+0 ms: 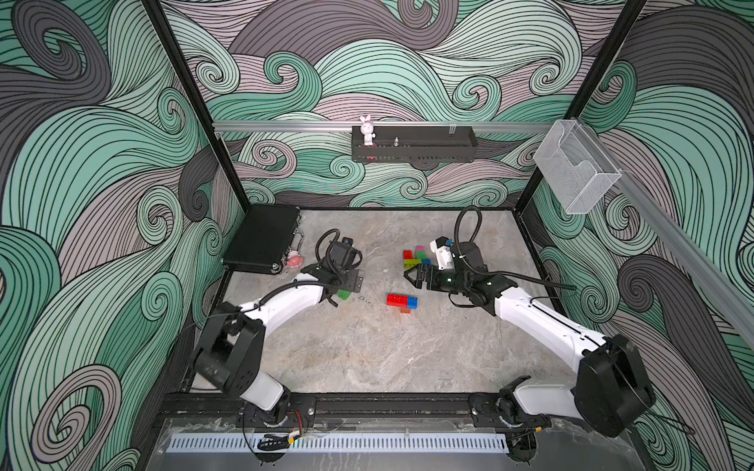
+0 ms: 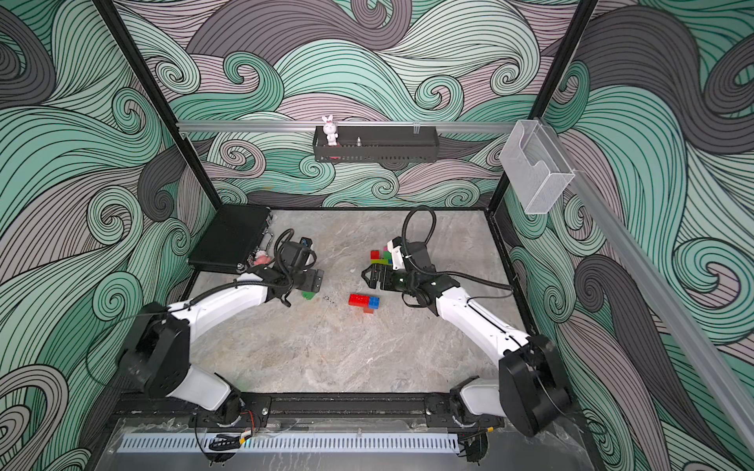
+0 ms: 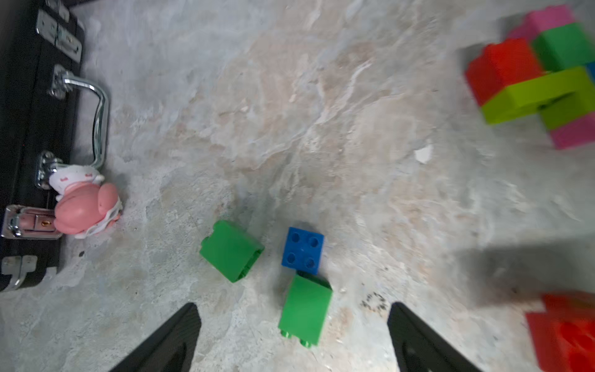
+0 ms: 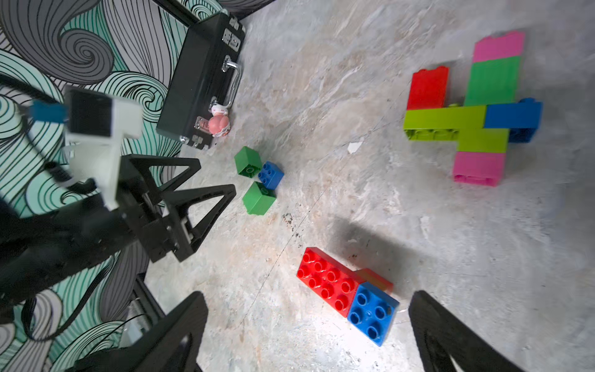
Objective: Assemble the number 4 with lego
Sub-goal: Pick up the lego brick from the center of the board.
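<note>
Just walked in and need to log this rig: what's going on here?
Two robot arms are building a 4 from lego. The left claw and right claw are both open and hold nothing. A four-shaped piece of red, pink, green, lime and blue bricks lies on the table. The right claw hangs over a red-and-blue cluster; the left one is over two loose green bricks and a blue brick.
</note>
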Controlling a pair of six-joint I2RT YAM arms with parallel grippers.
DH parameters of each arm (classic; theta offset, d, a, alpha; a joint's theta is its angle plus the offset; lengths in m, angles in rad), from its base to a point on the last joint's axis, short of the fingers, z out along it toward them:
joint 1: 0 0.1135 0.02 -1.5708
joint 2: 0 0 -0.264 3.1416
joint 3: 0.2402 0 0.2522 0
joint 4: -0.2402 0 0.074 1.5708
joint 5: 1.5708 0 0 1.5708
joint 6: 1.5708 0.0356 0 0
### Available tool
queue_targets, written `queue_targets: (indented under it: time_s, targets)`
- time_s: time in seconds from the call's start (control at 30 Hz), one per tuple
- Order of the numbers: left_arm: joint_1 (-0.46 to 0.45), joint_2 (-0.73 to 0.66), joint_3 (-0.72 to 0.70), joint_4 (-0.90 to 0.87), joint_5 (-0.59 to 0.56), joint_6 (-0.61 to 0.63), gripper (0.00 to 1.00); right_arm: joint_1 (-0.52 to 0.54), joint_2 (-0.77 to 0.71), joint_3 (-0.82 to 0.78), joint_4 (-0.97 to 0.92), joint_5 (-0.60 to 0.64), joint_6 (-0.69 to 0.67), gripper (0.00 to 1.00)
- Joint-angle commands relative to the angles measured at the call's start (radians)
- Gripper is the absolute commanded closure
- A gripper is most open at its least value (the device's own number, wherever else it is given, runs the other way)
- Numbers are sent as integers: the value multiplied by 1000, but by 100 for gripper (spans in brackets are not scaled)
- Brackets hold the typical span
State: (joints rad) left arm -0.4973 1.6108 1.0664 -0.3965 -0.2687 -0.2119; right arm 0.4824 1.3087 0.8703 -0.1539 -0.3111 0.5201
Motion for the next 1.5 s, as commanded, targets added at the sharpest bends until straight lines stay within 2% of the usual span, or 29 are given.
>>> queue_targets:
  time_s: [0.0,0.13,0.3,0.37,0.5,0.63,0.73,0.9,1.03,1.17,1.3,1.4,1.47]
  targets:
    - [22,124,131,-276,20,-58,7,-5,-40,-32,-45,100,-58,1]
    - [38,221,178,-282,103,-51,9,-5,-65,-52,-47,120,-69,1]
    - [40,251,189,-269,229,-10,16,-5,-66,-50,-58,123,-78,1]
    - [37,256,187,-267,224,0,19,-5,-59,-47,-56,123,-81,1]
    - [36,291,214,-310,219,20,34,-5,-43,-38,-50,114,-82,1]
    - [33,310,221,-309,199,25,41,-5,-23,-25,-52,99,-85,1]
    - [30,323,232,-312,171,26,51,-5,-21,-22,-50,93,-86,1]
    - [31,351,262,-317,133,28,60,-5,-32,-42,-11,35,-115,1]
    - [31,355,288,-323,134,16,82,6,-48,-67,36,-23,-150,1]
    - [32,211,269,-298,175,-72,95,55,-64,-91,89,-33,-161,1]
    - [34,-17,253,-236,274,-297,98,156,-63,-121,243,39,-122,1]
    - [36,-178,188,-82,328,-478,100,231,-31,-119,381,159,-90,2]
    - [36,-291,121,73,359,-603,100,251,16,-107,488,186,-52,3]
